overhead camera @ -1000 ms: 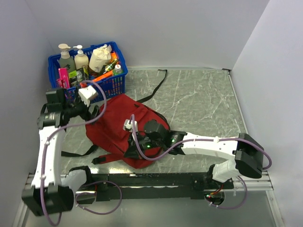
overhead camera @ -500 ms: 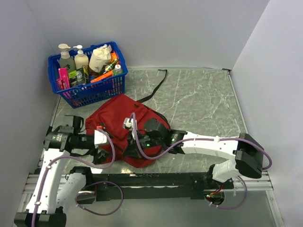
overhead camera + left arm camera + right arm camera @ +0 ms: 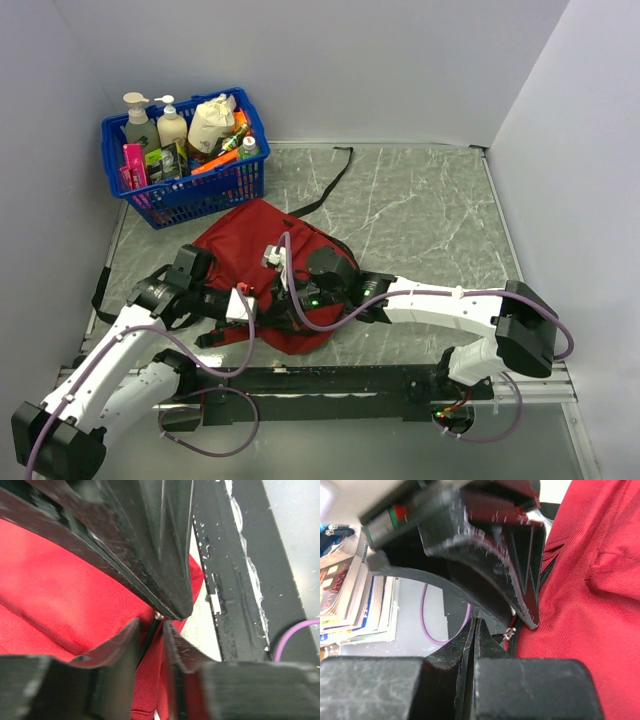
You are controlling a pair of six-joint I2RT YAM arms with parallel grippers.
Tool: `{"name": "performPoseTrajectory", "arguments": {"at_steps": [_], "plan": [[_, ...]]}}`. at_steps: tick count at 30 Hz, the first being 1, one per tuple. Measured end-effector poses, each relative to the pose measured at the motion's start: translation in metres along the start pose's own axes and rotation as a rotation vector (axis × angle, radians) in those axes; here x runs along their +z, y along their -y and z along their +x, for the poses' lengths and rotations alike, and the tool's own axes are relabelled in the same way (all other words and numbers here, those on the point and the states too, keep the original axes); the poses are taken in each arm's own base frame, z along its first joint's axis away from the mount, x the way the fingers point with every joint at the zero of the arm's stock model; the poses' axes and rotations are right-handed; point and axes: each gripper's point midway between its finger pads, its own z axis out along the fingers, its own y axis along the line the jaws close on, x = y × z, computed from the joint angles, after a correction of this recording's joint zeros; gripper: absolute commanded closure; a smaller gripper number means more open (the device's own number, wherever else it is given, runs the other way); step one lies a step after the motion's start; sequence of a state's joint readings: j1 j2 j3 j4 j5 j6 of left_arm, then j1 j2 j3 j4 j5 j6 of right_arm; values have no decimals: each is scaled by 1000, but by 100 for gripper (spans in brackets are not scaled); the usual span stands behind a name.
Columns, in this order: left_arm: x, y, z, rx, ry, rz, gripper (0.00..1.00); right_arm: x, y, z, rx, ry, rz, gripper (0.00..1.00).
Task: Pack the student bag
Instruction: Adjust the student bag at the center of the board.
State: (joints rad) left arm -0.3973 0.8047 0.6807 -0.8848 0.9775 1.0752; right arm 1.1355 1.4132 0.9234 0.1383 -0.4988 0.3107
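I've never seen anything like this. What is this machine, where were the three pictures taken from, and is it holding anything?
It is a robot with a left arm and a right arm, bolted at the near edge of a table. Each arm ends in a two-finger pincer. The wide picture comes from a camera above and behind the arms. The two close-ups come from small cameras on the wrists, so each shows its own black fingers.

On the table lie a red bag and a blue basket of bottles. Both pincers are at the bag's near side. The left pincer is nearly closed around a thin black strip at the bag's edge; I cannot tell whether it grips it. The right pincer is shut beside the zip, with nothing visible between its fingers.
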Motion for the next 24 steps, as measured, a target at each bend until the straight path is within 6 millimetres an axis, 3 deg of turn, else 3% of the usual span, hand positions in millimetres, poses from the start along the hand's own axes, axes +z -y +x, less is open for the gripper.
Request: {"name": "performPoseTrajectory", "arguments": {"at_steps": [5, 8, 11, 13, 14, 16, 17, 24], "plan": [[2, -4, 8, 26, -34, -12, 72, -2, 6, 4, 12, -6, 7, 100], [2, -8, 11, 34, -55, -30, 63, -6, 10, 6, 23, -3, 13, 100], [0, -13, 18, 46, -90, -61, 44, -12, 12, 7, 29, 6, 19, 100], [-1, -16, 24, 53, -116, -78, 41, -15, 11, 8, 31, 9, 19, 100], [-2, -18, 28, 53, -133, -86, 47, -16, 10, 7, 30, 11, 16, 100], [-2, -20, 34, 51, -155, -102, 72, -18, 8, 7, 29, 14, 11, 100], [-2, -21, 36, 52, -161, -109, 96, -19, 8, 7, 29, 16, 11, 100], [-3, -35, 34, 67, -163, -176, 99, -21, 9, 5, 28, 25, 21, 100]]}}
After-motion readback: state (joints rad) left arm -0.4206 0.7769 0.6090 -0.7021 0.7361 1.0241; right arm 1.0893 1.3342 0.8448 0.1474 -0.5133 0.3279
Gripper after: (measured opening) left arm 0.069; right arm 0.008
